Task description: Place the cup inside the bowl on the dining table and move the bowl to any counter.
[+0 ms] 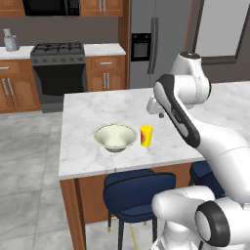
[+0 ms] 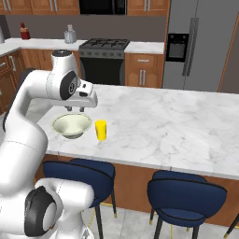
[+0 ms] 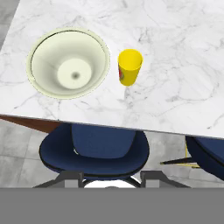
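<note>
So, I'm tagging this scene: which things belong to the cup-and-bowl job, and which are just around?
Job things:
cup
bowl
dining table
counter
tool, raised off to one side of the bowl, holding nothing

Just around:
blue stools
stove
fridge
red bottle

The white arm [image 1: 205,141] rises from the base at 5 o'clock in the left base view and bends at a dark-jointed elbow toward 11 o'clock. In the right base view it climbs from 7 o'clock to a raised wrist. The gripper [image 2: 74,108] hangs below the wrist, pointing down. Its jaws stand partly apart with nothing between them; the fingertips [image 3: 73,178] show at 6 o'clock in the hand view.
</note>
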